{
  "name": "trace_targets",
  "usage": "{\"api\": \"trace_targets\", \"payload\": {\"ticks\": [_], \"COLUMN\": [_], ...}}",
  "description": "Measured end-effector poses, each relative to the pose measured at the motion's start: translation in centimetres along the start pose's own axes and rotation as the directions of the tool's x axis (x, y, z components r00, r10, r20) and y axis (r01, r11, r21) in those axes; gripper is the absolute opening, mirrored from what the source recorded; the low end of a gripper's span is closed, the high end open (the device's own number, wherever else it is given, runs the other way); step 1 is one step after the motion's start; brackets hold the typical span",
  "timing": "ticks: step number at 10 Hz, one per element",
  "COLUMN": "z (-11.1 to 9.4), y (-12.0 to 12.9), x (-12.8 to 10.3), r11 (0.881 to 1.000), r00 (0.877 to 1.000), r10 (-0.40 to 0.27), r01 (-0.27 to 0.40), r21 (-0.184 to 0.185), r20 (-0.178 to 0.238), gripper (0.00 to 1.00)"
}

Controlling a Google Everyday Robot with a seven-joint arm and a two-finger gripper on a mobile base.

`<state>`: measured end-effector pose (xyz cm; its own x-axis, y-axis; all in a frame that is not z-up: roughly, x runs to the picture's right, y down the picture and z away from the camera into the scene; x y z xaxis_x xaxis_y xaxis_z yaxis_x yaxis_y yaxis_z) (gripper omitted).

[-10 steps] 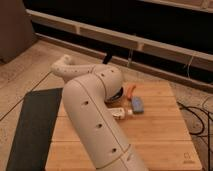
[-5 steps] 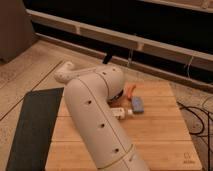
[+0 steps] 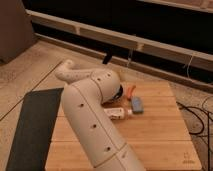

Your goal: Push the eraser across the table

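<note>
The eraser [image 3: 137, 104] lay right of centre on the surface [image 3: 165, 135], apparently untouched. Step in hand: approach, contact not yet made. The tool [image 3: 119, 93], seemingly the dark part at the arm's [image 3: 90, 120] right edge, sat near the eraser's left; whether open or closed could not be told. The next move called for a low, square contact. The white bottle [image 3: 116, 114] and orange item [image 3: 129, 93] lay close by on the left, crowding the approach.
</note>
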<state>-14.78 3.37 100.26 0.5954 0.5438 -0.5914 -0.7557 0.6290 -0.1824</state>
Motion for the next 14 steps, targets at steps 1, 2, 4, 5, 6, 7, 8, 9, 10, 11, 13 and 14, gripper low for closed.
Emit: {"api": "trace_targets", "payload": {"ticks": [1,2,4,5,6,7,8,9,10,11,13,14], "z": [-0.8,-1.8,-3.3,-3.6,-3.7,-3.5,-3.3,-3.0,-2.7,-2.5,-2.0,-1.6], "y": [-0.1,0.2,1.0,1.1,0.9,0.4,-0.2,-1.7,-3.3,-4.3,-4.6,-4.6], "x": [-0.9,-1.6,-1.8,-1.5,-0.6,0.5,1.2,2.1,2.8,3.3,3.7,3.9], "r11": [1.000,0.999,1.000,1.000,0.999,0.997,0.994,0.989,0.983,0.978,0.974,0.972], "r00": [1.000,0.999,0.997,0.995,0.993,0.990,0.987,0.982,0.976,0.972,0.970,0.969], "r10": [-0.008,-0.020,-0.001,0.015,0.043,0.080,0.104,0.147,0.182,0.204,0.222,0.228], "r01": [0.008,0.019,-0.001,-0.016,-0.043,-0.077,-0.100,-0.142,-0.177,-0.199,-0.216,-0.222], "r21": [0.018,0.034,0.025,0.012,-0.006,-0.027,-0.039,-0.050,-0.054,-0.057,-0.064,-0.070], "r20": [0.016,0.035,0.080,0.095,0.106,0.116,0.120,0.120,0.117,0.114,0.101,0.091], "gripper": [0.00,0.00,0.00,0.00,0.00,0.00,0.00,0.00,0.00,0.00,0.00,0.00]}}
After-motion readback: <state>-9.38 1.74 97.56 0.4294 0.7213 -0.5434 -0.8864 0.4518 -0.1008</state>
